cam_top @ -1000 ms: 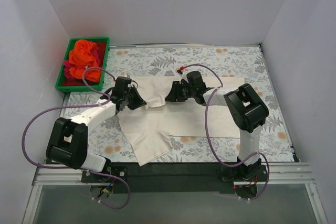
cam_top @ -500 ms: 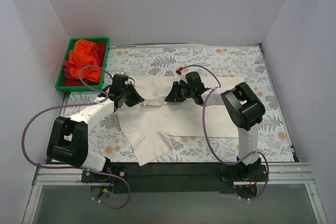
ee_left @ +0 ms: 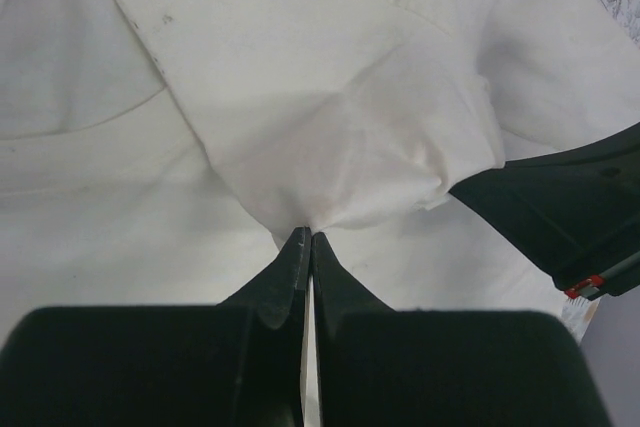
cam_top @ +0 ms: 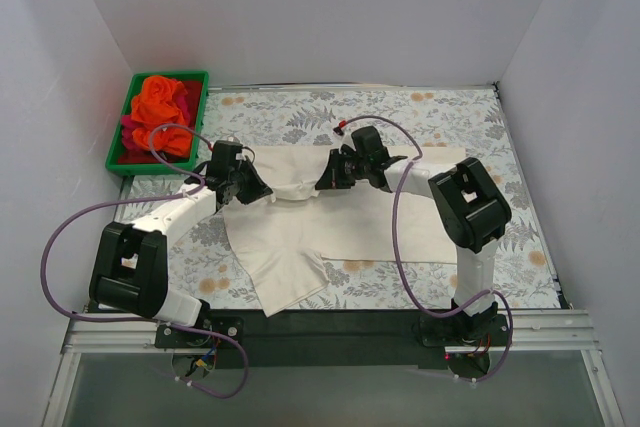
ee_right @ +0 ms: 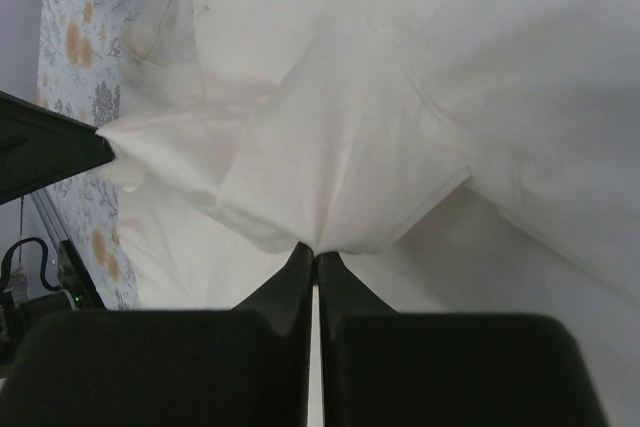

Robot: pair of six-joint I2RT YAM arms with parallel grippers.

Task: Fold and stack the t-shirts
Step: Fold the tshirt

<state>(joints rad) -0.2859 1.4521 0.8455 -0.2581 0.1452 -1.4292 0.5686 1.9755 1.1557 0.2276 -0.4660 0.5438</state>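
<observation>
The large cream t-shirt (cam_top: 330,222) lies spread on the floral tablecloth in the middle of the table. My left gripper (cam_top: 262,193) is shut on a pinch of its cloth (ee_left: 340,177) near the shirt's upper left. My right gripper (cam_top: 322,185) is shut on another pinch of the same shirt (ee_right: 340,172) a little to the right. A short span of cream cloth hangs between the two grippers. The orange (cam_top: 160,107) and red-magenta (cam_top: 128,132) t-shirts lie crumpled in a green bin (cam_top: 117,160) at the back left.
The floral tablecloth (cam_top: 300,112) covers the table. White walls stand at the back and on both sides. Purple cables loop from both arms. The right gripper's black finger shows at the right edge of the left wrist view (ee_left: 570,217).
My left gripper has moved slightly toward the back and left with the pinched cloth. The shirt's upper edge has stayed in place.
</observation>
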